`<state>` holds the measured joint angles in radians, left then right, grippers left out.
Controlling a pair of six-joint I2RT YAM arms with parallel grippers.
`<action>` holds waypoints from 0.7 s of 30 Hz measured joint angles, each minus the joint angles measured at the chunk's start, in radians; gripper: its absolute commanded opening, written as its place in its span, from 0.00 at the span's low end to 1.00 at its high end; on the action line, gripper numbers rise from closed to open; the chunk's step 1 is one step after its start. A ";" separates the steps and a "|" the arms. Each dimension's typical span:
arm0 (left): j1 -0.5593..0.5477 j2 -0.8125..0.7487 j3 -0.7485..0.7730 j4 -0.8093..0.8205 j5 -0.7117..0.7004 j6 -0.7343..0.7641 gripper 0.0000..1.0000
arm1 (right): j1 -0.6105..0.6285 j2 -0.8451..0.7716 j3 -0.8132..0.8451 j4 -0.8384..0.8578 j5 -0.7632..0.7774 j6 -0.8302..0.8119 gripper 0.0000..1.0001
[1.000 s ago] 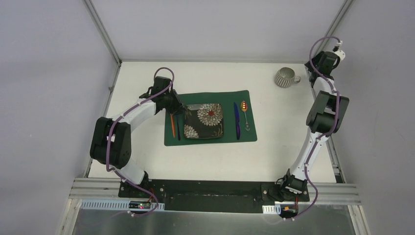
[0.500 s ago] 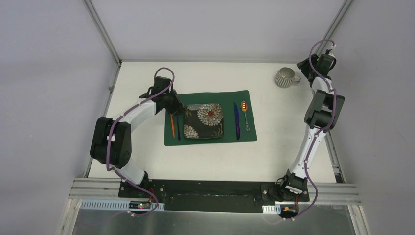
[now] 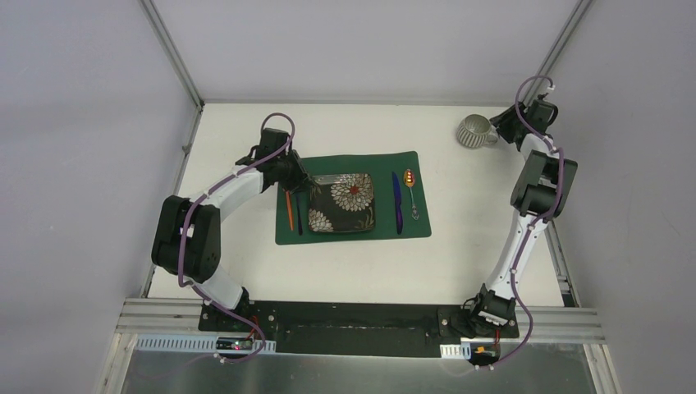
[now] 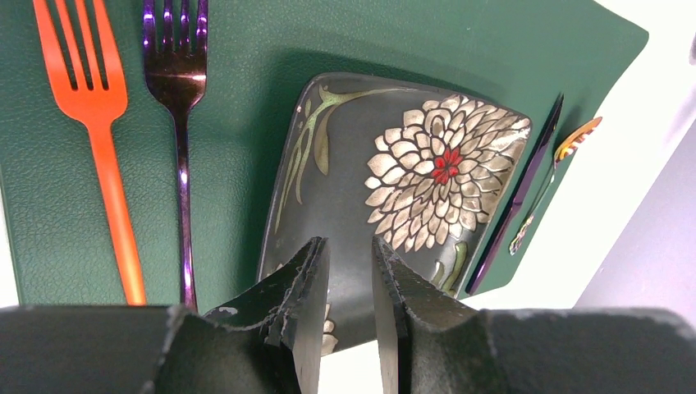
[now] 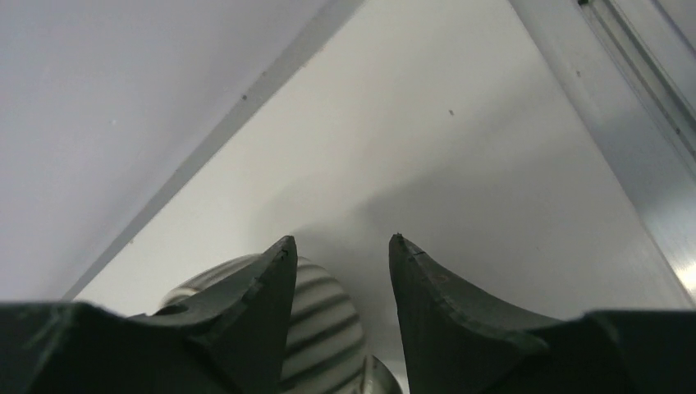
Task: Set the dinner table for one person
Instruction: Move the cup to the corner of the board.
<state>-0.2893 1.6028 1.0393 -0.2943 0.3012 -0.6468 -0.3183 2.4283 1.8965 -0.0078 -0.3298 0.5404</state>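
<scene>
1. Top external: the dinner table (image 3: 460,254) fills the middle of the view, white and edged by aluminium frame posts (image 3: 171,51); a green placemat (image 3: 353,236) lies on it near the centre; the left arm bends up from its base and reaches right, its left gripper (image 3: 305,182) over the far left corner of the floral plate (image 3: 342,203); an orange fork (image 3: 290,209) and a dark fork (image 3: 299,215) lie left of the plate, a blue knife (image 3: 397,201) and a spoon (image 3: 412,193) to its right; the right arm stretches nearly straight to the far right corner, its right gripper (image 3: 501,130) at the handle side of a ribbed mug (image 3: 474,131) standing off the mat.
2. Left wrist: the left fingers point down over the plate's near edge, parted by a narrow gap with nothing between them; both forks lie parallel on the mat beside the plate.
3. Right wrist: the right fingers stand moderately apart above the white tabletop near the corner post; the mug sits low beside the left-hand finger, a small part of it showing at the bottom of the gap; nothing is clamped, and whether a finger touches it I cannot tell.
</scene>
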 measured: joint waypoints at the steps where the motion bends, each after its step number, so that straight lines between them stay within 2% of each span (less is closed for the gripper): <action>1: 0.000 0.000 0.000 0.001 0.000 0.000 0.27 | 0.000 -0.004 -0.012 -0.003 0.002 -0.002 0.49; 21: -0.020 0.000 -0.010 0.012 0.014 -0.020 0.26 | 0.000 -0.200 -0.237 -0.026 0.003 -0.011 0.48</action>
<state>-0.3092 1.6024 1.0294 -0.2821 0.3157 -0.6670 -0.3183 2.2284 1.6596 -0.0341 -0.3264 0.5293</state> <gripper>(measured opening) 0.265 0.486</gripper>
